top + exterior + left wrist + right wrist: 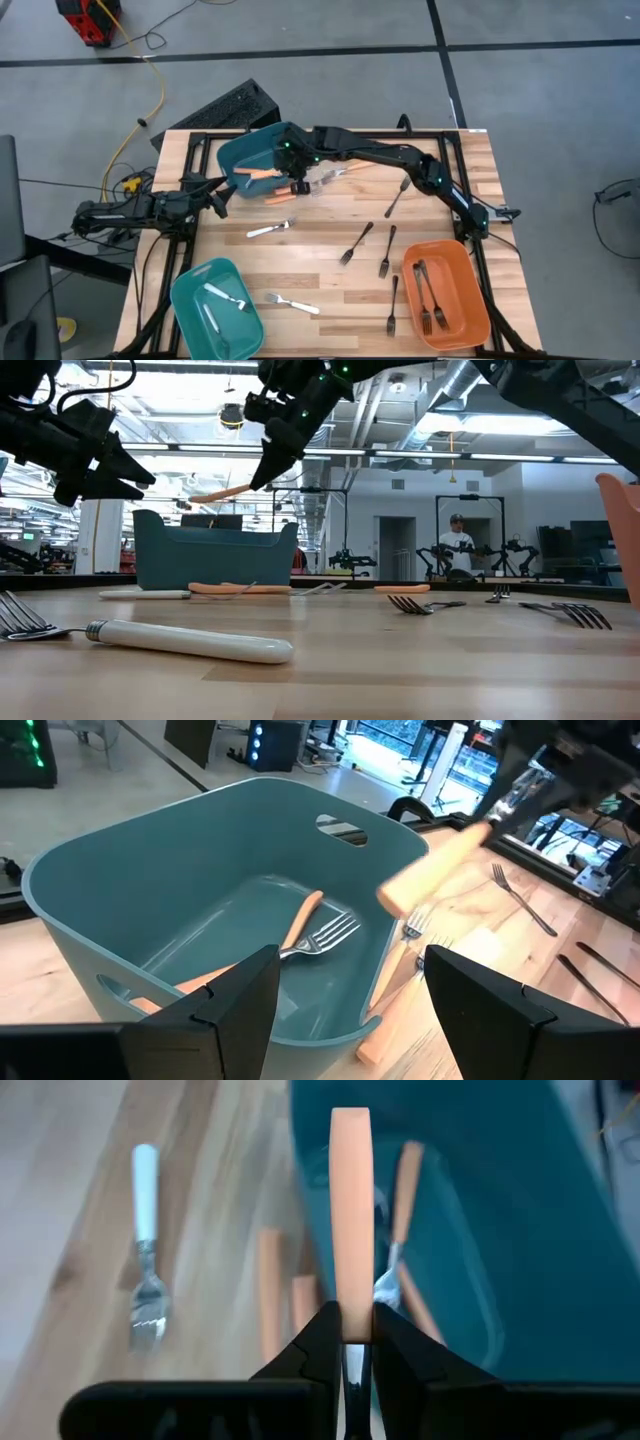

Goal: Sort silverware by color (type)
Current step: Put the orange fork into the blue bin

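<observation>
While the right gripper [297, 186] hangs above the near edge of the far teal bin [240, 152], its fingers [322, 1342] are clenched on one orange-handled fork [350, 1220]; the handle sticks forward out of the fingers, the silver part runs back between them, and the fork is lifted off the table [330, 262], its handle pointing toward this bin.

Counted from above: three bins, two teal and one orange bin [478, 310]. Inside the far teal bin, the left wrist view shows one fork [305, 932] clearly and a second orange handle [195, 986] lower down. One more orange fork [280, 198] lies on the table just beside that bin; other orange handles near it I cannot count surely. Two white forks lie on the wood, one [270, 229] in the middle and one [293, 303] nearer the front, and two are in the near teal bin [192, 290]. Four black forks [356, 242] lie loose on the table, and two or so in the orange bin.

The left gripper [215, 196] waits at the left side, fingers released
</observation>
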Available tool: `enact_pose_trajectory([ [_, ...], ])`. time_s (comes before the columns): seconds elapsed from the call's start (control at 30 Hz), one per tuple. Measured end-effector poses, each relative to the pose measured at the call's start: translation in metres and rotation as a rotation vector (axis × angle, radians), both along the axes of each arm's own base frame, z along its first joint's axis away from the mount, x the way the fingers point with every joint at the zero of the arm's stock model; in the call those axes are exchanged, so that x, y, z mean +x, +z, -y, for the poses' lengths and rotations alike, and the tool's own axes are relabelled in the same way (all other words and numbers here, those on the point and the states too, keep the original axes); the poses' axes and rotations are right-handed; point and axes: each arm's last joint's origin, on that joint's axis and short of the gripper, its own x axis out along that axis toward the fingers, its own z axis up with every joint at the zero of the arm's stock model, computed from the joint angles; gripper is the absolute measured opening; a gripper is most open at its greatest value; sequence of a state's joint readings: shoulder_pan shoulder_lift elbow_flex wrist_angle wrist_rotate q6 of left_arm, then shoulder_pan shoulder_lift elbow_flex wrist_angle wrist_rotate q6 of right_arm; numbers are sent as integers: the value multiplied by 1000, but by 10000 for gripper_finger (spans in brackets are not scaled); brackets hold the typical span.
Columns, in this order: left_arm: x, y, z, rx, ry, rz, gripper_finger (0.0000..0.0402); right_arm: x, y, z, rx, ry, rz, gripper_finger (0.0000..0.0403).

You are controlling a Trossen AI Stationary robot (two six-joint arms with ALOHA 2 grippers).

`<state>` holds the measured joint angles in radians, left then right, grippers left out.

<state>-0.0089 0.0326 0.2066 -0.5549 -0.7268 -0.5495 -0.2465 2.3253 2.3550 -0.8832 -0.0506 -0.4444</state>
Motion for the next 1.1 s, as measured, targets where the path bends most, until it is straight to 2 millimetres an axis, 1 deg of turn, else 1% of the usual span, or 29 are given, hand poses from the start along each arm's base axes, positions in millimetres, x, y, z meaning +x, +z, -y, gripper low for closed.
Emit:
enact_pose_trajectory([
  [0.13,0,0,0,11,20,-3,235,4,6,14,-27,-14,94,65],
  [0.27,0,0,-1,13,24,-3,235,5,12,29,-18,-8,185,65],
  [0.4,-1,0,-1,15,24,-5,235,4,7,40,3,6,203,65],
  [0.53,-1,0,-1,18,22,-8,235,0,4,49,35,106,207,65],
  [0.63,-1,0,-1,18,22,-12,235,5,-3,57,22,123,237,65],
  [0.7,-1,0,-1,19,22,-13,235,8,-14,63,33,127,234,65],
  [0.73,-1,0,-1,19,24,-16,235,13,-19,65,29,142,259,65],
  [0.8,-1,-1,-1,20,25,-18,235,13,-25,67,54,150,245,65],
  [0.87,-1,-1,-1,21,29,-18,235,20,-37,69,48,154,265,65],
  [0.93,-1,-1,-1,23,33,-19,235,21,-45,69,79,154,247,65],
  [1.0,-1,-1,-1,25,33,-21,235,21,-47,71,89,151,241,65],
  [1.1,-1,-1,-1,26,34,-22,235,21,-41,69,79,156,262,65],
])
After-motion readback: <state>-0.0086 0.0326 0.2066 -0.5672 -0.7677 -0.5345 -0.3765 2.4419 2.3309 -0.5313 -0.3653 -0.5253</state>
